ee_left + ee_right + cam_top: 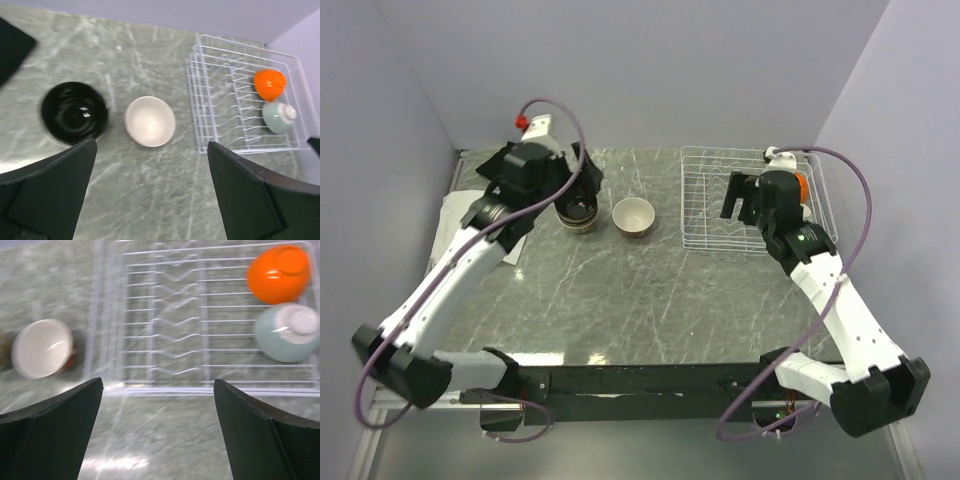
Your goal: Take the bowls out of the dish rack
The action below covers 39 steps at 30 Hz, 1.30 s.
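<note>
Two bowls sit in the dish rack (720,215), which stands by the far right corner of the surface (650,290). They are an orange bowl (279,274) and a pale green bowl (290,332), both tipped foot-up among the prongs at the rack's right end. They are close together, though I cannot tell whether they touch.

The right arm is plainly the nearer one. It reaches up from the near right corner with its wrist bent down over the rack's near left part. The right fingers (55,435) are spread wide with nothing between them. From that gap both bowls lie off toward the right edge and farther back, the green one closer. The rack's long side runs along the far edge, so I judge the reach to be mostly a sideways carry toward the right edge.

The left arm stretches toward the far left corner, above a black bowl (75,112). The left fingers (50,195) are likewise parted and empty. A white bowl (150,121) stands upright just beside the black one, between it and the rack.
</note>
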### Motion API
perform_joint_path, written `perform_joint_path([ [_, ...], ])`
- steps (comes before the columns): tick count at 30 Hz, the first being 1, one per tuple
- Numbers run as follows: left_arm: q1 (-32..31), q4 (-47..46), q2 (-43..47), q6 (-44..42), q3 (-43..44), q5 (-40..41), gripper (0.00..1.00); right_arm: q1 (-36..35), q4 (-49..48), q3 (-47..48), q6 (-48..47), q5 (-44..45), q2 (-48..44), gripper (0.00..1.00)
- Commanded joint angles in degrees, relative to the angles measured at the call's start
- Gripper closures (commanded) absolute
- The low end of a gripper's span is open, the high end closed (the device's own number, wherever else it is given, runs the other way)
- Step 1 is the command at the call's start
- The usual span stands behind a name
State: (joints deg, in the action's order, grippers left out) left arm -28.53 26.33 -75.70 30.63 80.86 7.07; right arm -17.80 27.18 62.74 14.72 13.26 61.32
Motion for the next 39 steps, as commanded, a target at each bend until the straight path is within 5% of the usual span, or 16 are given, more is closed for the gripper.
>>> perform_joint_path([
  [1, 0.1, 0.8, 10.3, -4.4, -7.2, 9.1, 0.0, 4.8, -3.4, 1.7, -6.5, 7.0, 5.2, 0.0],
  [6, 0.1, -8.5, 26.5, -5.6, -26.5, 17.7, 0.01, 11.5, -9.8, 1.1, -11.2, 6.5, 12.1, 0.0],
  [13, 0.1, -13.5, 46.1, -6.6, -42.7, 28.6, 0.01, 17.5, -10.8, 6.2, -17.2, 2.4, 23.5, 0.0],
  [24, 0.9, -14.2, 35.8, -8.8, -43.9, 30.9, 0.0, 17.5, -12.9, 10.2, -32.7, 13.5, 37.1, 0.0],
  [39, 1.8, -16.0, 37.0, -9.4, -45.7, 31.0, 0.01, 17.5, -15.4, 12.1, -40.8, 17.5, 46.8, 0.0],
])
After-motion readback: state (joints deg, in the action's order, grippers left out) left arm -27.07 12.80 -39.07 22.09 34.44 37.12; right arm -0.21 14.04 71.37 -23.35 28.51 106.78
